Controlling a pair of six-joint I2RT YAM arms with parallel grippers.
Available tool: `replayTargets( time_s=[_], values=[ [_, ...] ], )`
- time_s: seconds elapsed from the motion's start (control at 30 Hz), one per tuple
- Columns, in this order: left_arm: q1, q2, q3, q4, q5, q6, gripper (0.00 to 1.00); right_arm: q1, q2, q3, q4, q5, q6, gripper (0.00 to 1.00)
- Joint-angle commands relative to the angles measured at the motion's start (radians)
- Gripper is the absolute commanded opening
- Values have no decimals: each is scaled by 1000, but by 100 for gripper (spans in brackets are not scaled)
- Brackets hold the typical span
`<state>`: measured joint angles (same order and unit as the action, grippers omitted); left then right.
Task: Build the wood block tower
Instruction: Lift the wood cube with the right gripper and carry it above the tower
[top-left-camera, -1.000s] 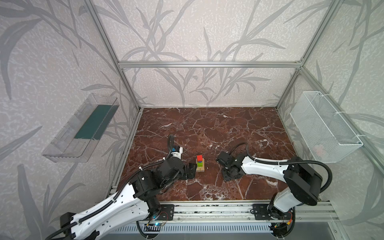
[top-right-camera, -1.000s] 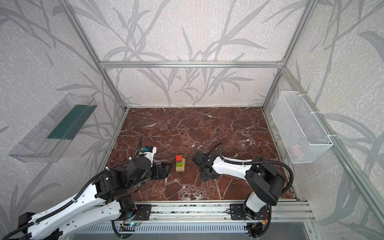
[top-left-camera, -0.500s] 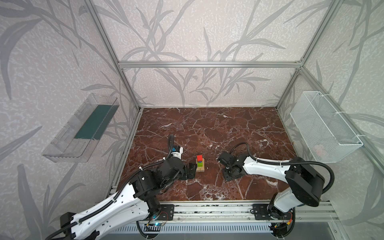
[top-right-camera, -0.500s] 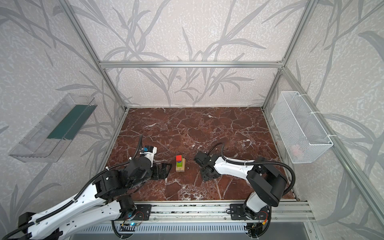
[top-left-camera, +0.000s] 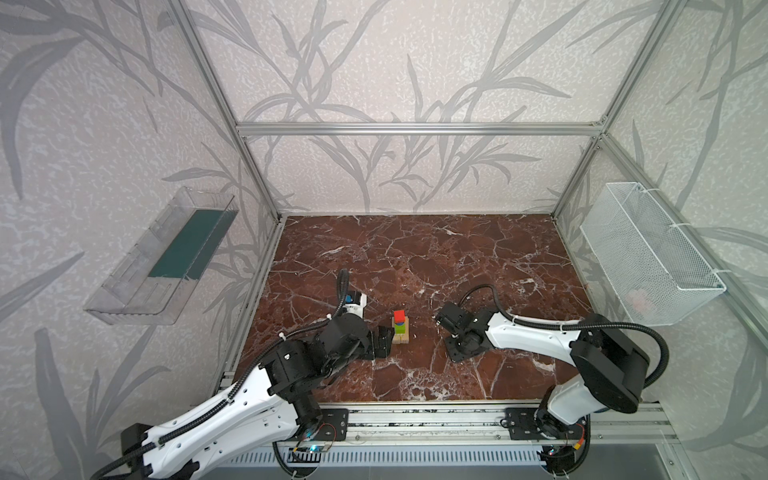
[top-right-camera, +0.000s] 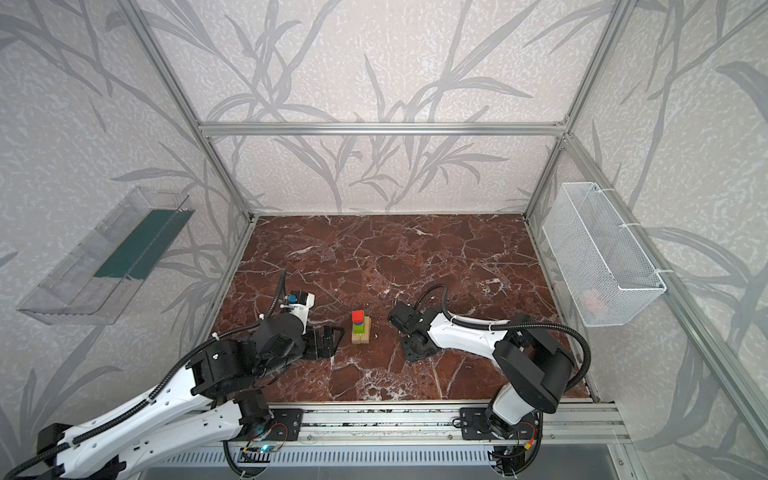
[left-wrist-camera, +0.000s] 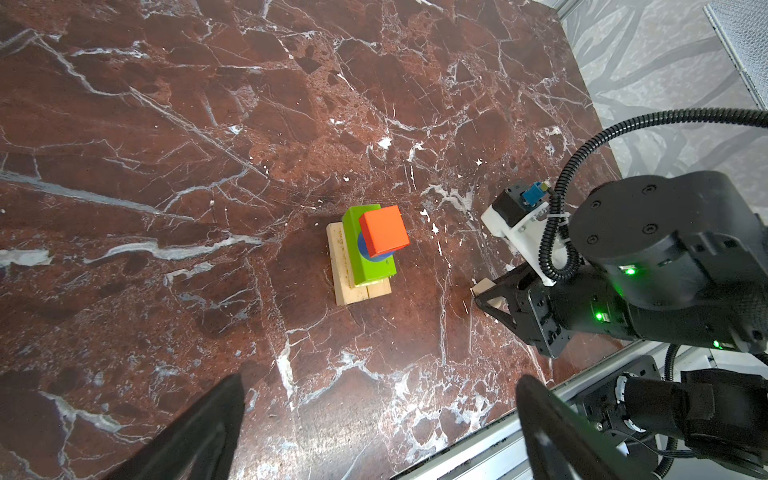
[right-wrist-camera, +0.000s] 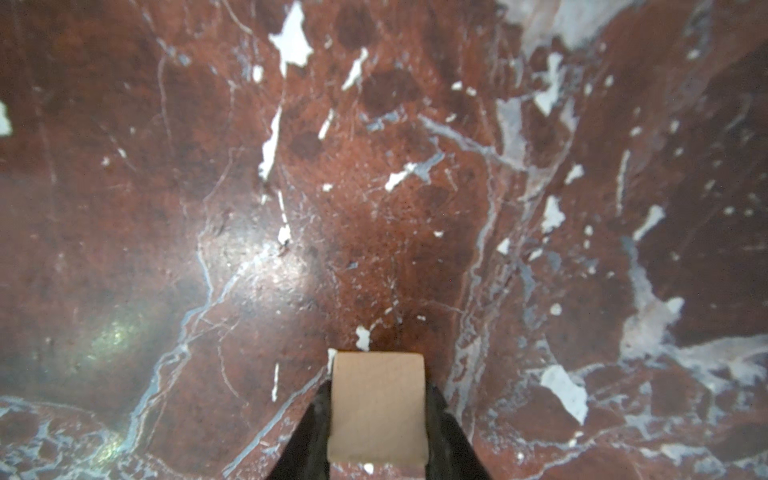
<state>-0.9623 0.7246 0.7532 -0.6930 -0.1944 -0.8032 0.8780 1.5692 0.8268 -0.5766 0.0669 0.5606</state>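
Note:
The tower (top-left-camera: 400, 328) (top-right-camera: 360, 328) stands near the front of the marble floor. It is a red cube (left-wrist-camera: 383, 231) on a small blue piece, on a lime-green oblong (left-wrist-camera: 365, 266), on pale planks (left-wrist-camera: 345, 286). My left gripper (top-left-camera: 385, 340) (left-wrist-camera: 382, 384) is open just left of the tower, with nothing between its fingers. My right gripper (top-left-camera: 457, 353) (right-wrist-camera: 379, 399) points down at the floor to the right of the tower. Its jaws press both sides of a pale wood block (right-wrist-camera: 378, 407), also seen in the left wrist view as a pale wood block (left-wrist-camera: 483, 287).
A clear plastic bin (top-left-camera: 162, 262) hangs on the left wall and a white wire basket (top-left-camera: 648, 253) on the right wall. An aluminium rail (top-left-camera: 415, 419) runs along the front edge. Bare marble floor (top-left-camera: 415, 257) stretches behind the tower.
The right gripper's jaws have closed in onto the pale wood block. The left arm and the tower have not moved.

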Motion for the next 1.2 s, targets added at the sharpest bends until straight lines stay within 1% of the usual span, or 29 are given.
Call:
replayTargets(
  time_s=[0.0, 0.17, 0.37, 0.53, 0.63, 0.77, 0.93, 1.07, 1.17],
  values=[
    [-5, 1, 38, -7, -35, 15, 99, -4, -32, -8, -5, -27, -37, 31],
    [-5, -8, 41, -7, -39, 18, 99, -5, -92, 18, -38, -21, -101, 28],
    [-4, -22, 61, -48, -39, 49, 100, -4, -172, 96, -112, -18, -199, 26],
    [-4, -47, 72, -110, -64, 52, 99, -4, -221, 175, -141, -48, -326, 25],
    [-4, -68, 77, -149, -72, 49, 99, -4, -219, 236, -147, -70, -404, 24],
    [-4, -101, 68, -193, -93, 43, 99, -4, -170, 356, -157, -120, -509, 21],
    [-4, -130, 76, -257, -107, 24, 99, -4, -47, 516, -192, -166, -633, 19],
    [-4, -144, 88, -306, -122, 22, 100, -4, 59, 645, -237, -256, -767, 17],
    [-4, -155, 92, -325, -130, 10, 99, -4, 122, 727, -284, -290, -853, 17]
  ],
)
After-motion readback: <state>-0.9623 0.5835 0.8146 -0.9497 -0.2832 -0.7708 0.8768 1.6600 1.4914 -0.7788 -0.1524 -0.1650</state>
